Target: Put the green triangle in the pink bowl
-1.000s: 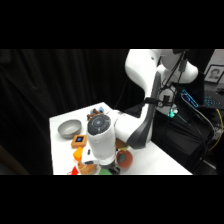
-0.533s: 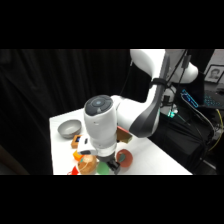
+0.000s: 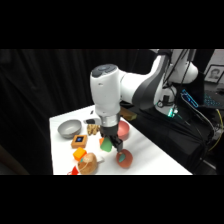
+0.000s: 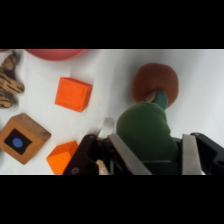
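The green triangle [image 4: 143, 126] sits between my gripper's [image 4: 154, 145] two metal fingers, close under the wrist camera, and the fingers are shut on it. In the side view the gripper [image 3: 113, 145] hangs well above the table with the green triangle [image 3: 105, 145] showing at its left side. The pink bowl [image 3: 123, 129] stands right behind the gripper, partly hidden by it. In the wrist view only a strip of the pink bowl's rim [image 4: 55, 53] shows at the top left.
A brown round thing with a teal patch [image 3: 124, 158] lies just in front of the gripper. To the left are a grey bowl [image 3: 68, 128], a wooden cube with a blue mark [image 3: 79, 141], an orange block [image 3: 80, 153] and a tan round object [image 3: 88, 163]. The table's front edge is near.
The gripper has risen and moved right and back, away from the front-left cluster toward the pink bowl, with the green triangle in it.
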You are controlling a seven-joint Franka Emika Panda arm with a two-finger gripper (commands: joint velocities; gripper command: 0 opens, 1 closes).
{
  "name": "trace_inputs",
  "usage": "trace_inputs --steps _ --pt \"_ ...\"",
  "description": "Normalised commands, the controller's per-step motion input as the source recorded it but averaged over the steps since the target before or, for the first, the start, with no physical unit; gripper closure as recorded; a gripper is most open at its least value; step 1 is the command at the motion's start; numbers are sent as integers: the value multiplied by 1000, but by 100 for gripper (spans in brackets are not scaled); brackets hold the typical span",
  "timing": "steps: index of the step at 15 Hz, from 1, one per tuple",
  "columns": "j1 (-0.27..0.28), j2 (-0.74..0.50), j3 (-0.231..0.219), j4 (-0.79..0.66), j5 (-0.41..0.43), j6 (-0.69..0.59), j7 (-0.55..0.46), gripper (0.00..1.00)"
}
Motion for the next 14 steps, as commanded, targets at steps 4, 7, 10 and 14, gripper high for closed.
trace_inputs --steps 4,7,10,14 --pt "-161 -681 -59 -726 176 199 -39 100" --pt "-144 -597 -79 -629 162 210 -57 100" --pt "-119 -403 -82 -520 155 302 -31 100" --pt "-99 -204 -72 -386 169 406 -61 100"
